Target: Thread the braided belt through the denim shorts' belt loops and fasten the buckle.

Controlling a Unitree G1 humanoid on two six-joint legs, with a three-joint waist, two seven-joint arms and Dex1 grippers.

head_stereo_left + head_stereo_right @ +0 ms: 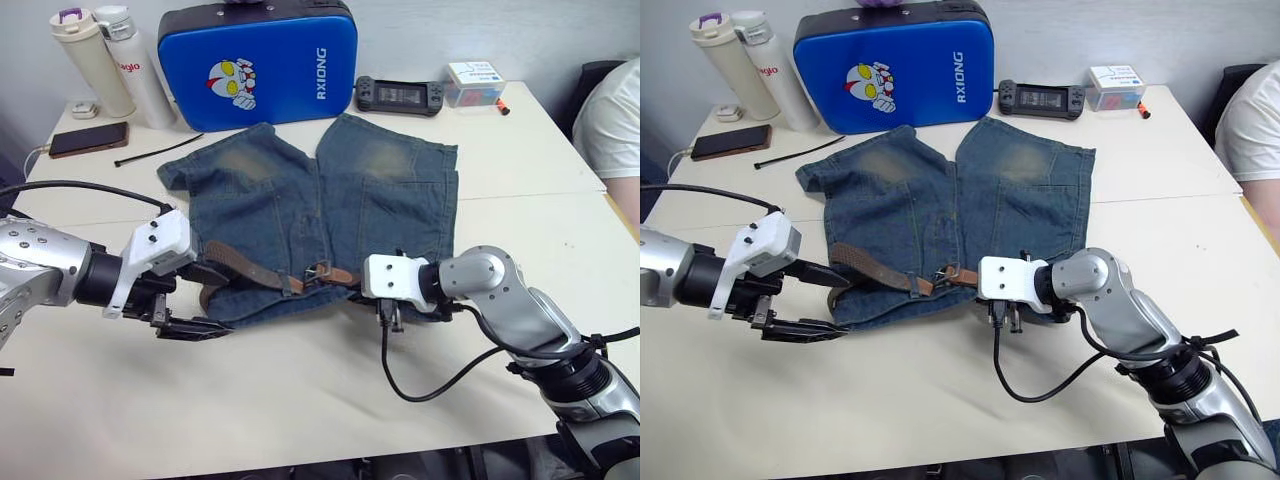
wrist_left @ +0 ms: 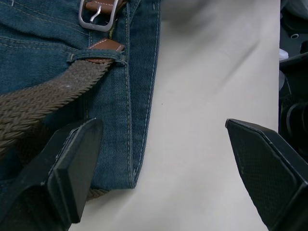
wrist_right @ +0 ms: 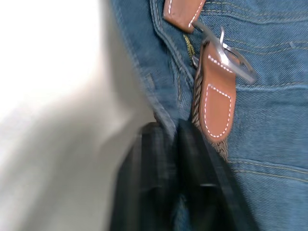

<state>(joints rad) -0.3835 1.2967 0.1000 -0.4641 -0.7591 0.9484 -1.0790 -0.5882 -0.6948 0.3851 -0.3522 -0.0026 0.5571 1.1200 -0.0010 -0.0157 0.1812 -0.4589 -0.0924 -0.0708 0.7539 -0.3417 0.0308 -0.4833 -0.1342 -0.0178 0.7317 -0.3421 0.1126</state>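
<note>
The shorts (image 1: 320, 215) lie flat in the middle of the table (image 1: 520, 170), legs pointing toward twelve o'clock and the waistband along the near edge. The belt (image 1: 250, 268) runs across that waistband, its woven brown strap passing under a loop (image 2: 96, 54) with a tan leather tab showing past it, and the buckle (image 2: 98, 17) sits near the fly, its prong lying across the silver frame. The left gripper (image 1: 185, 300) hangs at about nine o'clock of the shorts, at the waistband's corner, fingers (image 2: 72, 168) spread wide apart, one over the denim edge and strap, the other over bare table. The right gripper (image 3: 180, 159) is at about five o'clock of the shorts, its fingers pressed together on the waistband hem just beside the belt's leather end; whether the strap itself is caught between them I cannot tell. Beyond the shorts, at twelve o'clock, stands a blue case (image 1: 258, 65), with two bottles (image 1: 105, 60) and a phone (image 1: 88, 139) toward ten o'clock, a black cable tie (image 1: 155, 150) near them, and a handheld console (image 1: 400, 95) and a small box (image 1: 473, 83) toward one o'clock. A person's sleeve (image 1: 615, 120) shows at three o'clock.
</note>
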